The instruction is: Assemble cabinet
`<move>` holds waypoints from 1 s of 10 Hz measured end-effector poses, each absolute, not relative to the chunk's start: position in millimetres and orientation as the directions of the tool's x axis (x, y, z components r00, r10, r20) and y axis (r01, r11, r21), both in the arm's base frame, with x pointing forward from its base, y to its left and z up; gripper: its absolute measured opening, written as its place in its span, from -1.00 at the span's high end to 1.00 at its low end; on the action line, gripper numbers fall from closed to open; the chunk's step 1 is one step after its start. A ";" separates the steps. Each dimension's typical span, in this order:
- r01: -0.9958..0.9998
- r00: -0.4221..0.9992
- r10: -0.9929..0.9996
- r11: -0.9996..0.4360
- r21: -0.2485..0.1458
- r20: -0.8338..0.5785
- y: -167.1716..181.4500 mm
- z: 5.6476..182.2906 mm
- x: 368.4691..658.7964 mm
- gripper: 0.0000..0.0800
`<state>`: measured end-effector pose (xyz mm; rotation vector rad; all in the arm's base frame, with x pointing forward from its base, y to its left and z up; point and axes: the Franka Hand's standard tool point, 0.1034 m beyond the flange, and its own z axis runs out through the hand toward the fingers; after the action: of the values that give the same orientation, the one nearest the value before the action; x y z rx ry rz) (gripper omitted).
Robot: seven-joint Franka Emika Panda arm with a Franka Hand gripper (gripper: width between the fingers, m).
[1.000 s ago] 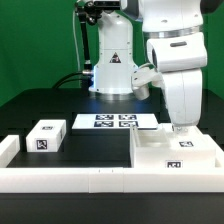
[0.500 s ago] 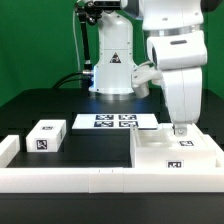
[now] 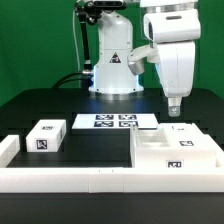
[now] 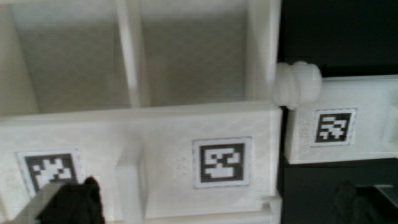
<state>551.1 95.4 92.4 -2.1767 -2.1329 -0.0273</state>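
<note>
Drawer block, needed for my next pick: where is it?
On the exterior view's left, the drawer block sits near the marker board, apart from the cabinet.

Robotics laboratory bench. A Franka arm (image 3: 168, 55) is mounted at twelve o'clock of a black table (image 3: 40, 105); a green backdrop (image 3: 35, 40) closes the scene behind it; the marker board (image 3: 112, 122) lies at table centre; the cabinet (image 3: 178, 152), at four o'clock of that board, and a small white block (image 3: 45, 136), at eight o'clock, bear square black-and-white tags.
</note>
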 end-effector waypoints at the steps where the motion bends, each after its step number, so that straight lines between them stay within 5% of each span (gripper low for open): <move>1: 0.998 0.023 0.997 -0.019 -0.054 0.079 95.2 92.1 551.5 -0.62; 4: 0.998 0.044 0.996 -0.041 -0.038 0.076 101.3 92.2 531.8 -0.62; 7: 0.999 0.033 0.995 -0.034 0.008 0.093 105.9 72.9 490.9 -0.62; 10: 0.999 0.035 0.995 -0.036 0.006 0.093 105.4 72.7 491.9 -0.62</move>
<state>491.9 105.4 72.7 -2.2162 -2.1383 -0.1091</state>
